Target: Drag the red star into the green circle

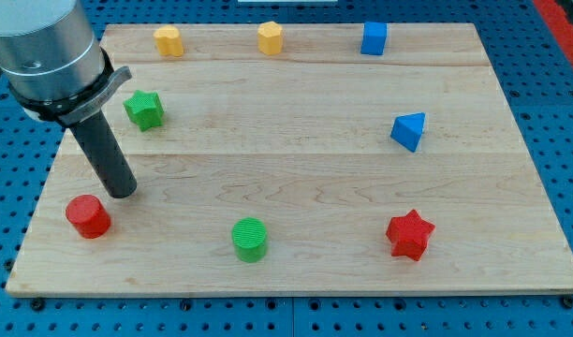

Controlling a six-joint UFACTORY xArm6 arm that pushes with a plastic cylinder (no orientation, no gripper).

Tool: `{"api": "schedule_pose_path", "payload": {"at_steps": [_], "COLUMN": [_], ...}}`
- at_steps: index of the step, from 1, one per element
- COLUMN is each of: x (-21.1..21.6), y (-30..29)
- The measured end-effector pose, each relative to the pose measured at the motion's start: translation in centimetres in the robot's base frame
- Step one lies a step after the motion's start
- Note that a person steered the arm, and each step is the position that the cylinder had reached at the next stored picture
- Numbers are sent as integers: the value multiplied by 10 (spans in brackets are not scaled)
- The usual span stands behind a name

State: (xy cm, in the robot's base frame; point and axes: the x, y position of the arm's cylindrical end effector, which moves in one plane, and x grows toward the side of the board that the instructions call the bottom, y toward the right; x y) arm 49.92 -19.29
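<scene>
The red star [409, 234] lies near the view's bottom right of the wooden board [305, 168]. The green circle, a short green cylinder [250, 239], stands at the bottom centre, well to the left of the star. My tip [122, 194] rests on the board at the view's left, just above and right of a red cylinder [88, 216] and far left of both the green circle and the red star. The rod slants up to the arm's grey body at the top left.
A green star [144, 109] lies up-left, close to the rod. Two yellow blocks [168, 41] [270, 37] and a blue cube [374, 38] sit along the top edge. A blue triangular block [409, 130] lies at the right.
</scene>
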Motion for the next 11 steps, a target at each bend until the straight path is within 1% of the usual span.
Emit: {"api": "schedule_pose_path", "payload": {"at_steps": [3,4,5,6,7,8,9,10,11], "x": [-1,-1,-1,0,32,66,66,66,74], "y": [-1,60,187,334,440,376,267,200,232]}}
